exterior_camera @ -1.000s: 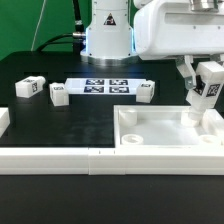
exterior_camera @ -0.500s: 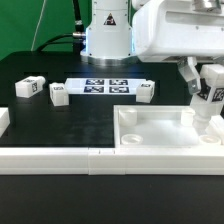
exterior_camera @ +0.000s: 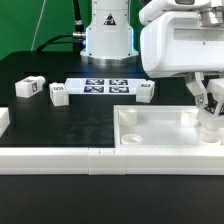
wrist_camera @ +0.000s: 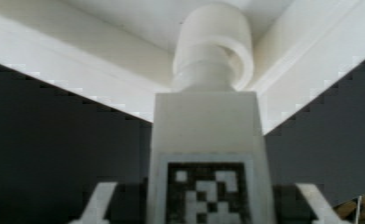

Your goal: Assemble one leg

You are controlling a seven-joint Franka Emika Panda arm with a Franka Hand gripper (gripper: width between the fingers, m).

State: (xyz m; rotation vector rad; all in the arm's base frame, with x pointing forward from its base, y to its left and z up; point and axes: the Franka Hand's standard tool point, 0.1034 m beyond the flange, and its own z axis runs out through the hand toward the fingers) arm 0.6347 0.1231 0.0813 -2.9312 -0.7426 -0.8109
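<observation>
My gripper (exterior_camera: 208, 104) is shut on the leg (exterior_camera: 210, 124), a small white block. It holds the leg at a tilt over the corner of the large white tray-like piece (exterior_camera: 160, 130) at the exterior view's right. The leg's lower end is down at the tray's corner socket; I cannot tell whether it is seated. In the wrist view the leg (wrist_camera: 209, 130) fills the middle with its marker tag towards the camera. My gripper (wrist_camera: 209, 208) has a finger on each side of it, and the tray's corner wall (wrist_camera: 72, 40) lies beyond.
Three more white leg blocks lie on the black table: two at the exterior view's left (exterior_camera: 27, 88) (exterior_camera: 58, 95) and one (exterior_camera: 146, 91) beside the marker board (exterior_camera: 105, 87). A long white bar (exterior_camera: 60, 160) runs along the front. The robot base (exterior_camera: 107, 35) stands behind.
My gripper has shifted only a little with the leg, at the tray's right corner socket. The hand now hides part of the leg in the exterior view.
</observation>
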